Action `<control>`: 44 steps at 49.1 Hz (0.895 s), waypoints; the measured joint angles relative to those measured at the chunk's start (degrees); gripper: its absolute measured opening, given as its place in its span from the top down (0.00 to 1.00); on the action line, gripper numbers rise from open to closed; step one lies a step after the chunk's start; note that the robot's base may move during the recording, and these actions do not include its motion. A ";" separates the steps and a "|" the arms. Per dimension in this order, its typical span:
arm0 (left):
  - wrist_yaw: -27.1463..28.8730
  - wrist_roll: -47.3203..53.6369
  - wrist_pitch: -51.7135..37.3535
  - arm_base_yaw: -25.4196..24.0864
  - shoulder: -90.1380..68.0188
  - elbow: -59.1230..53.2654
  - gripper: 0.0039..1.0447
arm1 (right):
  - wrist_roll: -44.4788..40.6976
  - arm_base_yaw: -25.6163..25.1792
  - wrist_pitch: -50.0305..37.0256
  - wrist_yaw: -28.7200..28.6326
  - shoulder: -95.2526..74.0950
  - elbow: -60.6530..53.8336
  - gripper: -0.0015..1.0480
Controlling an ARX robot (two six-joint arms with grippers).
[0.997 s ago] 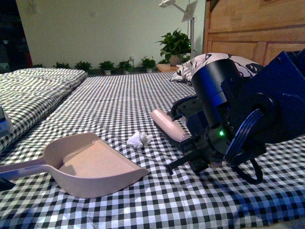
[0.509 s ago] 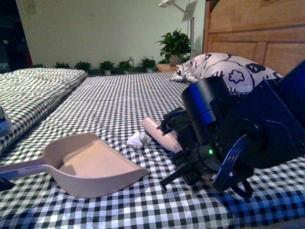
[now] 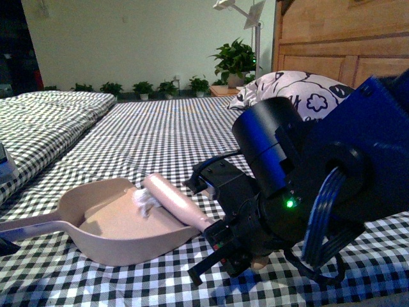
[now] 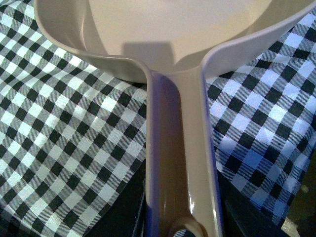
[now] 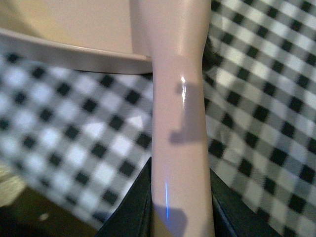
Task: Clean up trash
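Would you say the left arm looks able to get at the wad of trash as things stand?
Probably not: the left gripper is occupied holding the dustpan handle, and the trash lies inside the pan, pressed by the brush in the right gripper.

A bed covered in black-and-white checked cloth [image 3: 192,128] fills the scene. A wooden headboard [image 3: 339,38] rises at the far right corner, a patterned white pillow [image 3: 300,89] against it. Potted plants [image 3: 233,61] line a pale wall [image 3: 128,38]. Above stands what may be a lamp [image 3: 246,13].
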State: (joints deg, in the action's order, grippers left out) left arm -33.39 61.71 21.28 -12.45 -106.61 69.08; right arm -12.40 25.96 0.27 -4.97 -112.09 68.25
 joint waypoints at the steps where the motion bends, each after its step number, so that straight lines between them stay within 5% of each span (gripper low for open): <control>1: -0.02 0.00 0.00 0.00 0.00 0.00 0.74 | -0.22 0.00 0.63 -2.16 1.03 -0.39 0.80; 6: 0.00 0.00 0.00 0.00 0.00 0.00 0.74 | -0.98 -0.04 1.40 -7.48 3.93 -1.33 0.80; 13: -0.02 0.00 0.00 0.00 0.00 0.00 0.74 | -1.09 -1.03 0.68 -7.21 5.35 -1.36 0.80; 25: -0.02 0.00 0.02 0.00 0.00 0.00 0.74 | -0.81 -6.38 -2.69 1.68 4.07 -1.25 0.80; 32: -0.02 0.00 0.02 0.00 -0.02 0.00 0.74 | 0.39 -12.02 -8.07 12.83 1.01 -1.38 0.80; 44: -0.02 0.02 0.02 0.00 0.00 0.00 0.74 | 3.87 -20.00 -11.58 14.69 1.84 -1.95 0.80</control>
State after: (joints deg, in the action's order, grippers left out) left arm -33.41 61.73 21.30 -12.45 -106.61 69.08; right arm -8.54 5.96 -11.31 9.72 -110.26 66.30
